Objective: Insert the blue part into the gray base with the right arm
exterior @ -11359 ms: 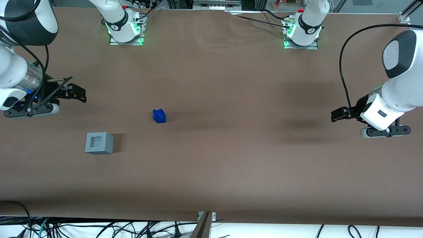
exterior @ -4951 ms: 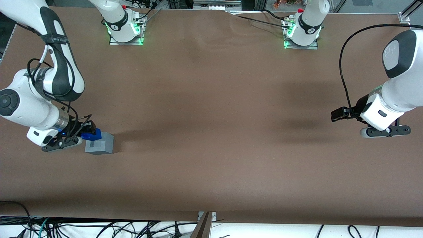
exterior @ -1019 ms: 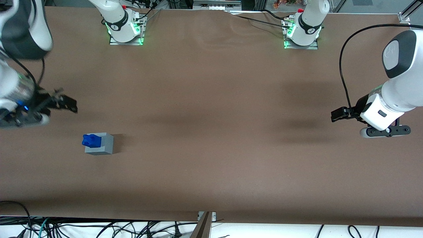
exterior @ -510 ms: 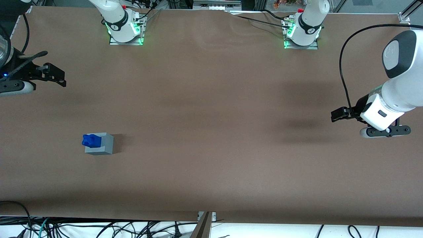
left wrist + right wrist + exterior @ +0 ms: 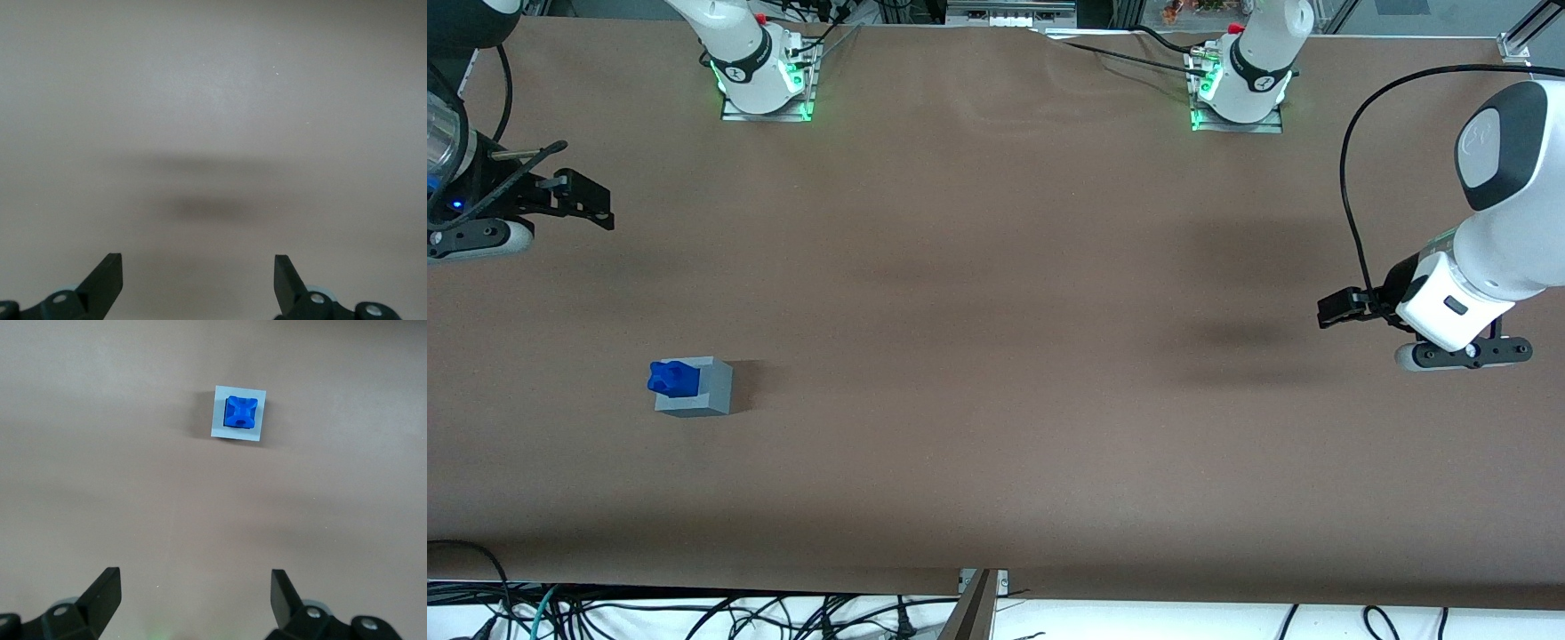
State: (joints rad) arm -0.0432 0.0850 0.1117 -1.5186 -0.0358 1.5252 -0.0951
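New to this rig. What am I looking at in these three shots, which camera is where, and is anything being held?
Four white robot arms are bolted to a brown table. The wide shot looks down from the front. The other two come from cameras on two arms' wrists, each peering down between its own two black fingers.

Only one arm works, and its gripper hangs above the table near the working arm's end, farther from the front camera than the parts. Its fingers are spread apart with nothing between them.

On the table stands a gray base, a small cube, with the blue part sitting in its top and sticking up out of it. The working arm's wrist camera shows the same pair from above: blue part centered in the gray base.

The other wrist camera shows only bare table.
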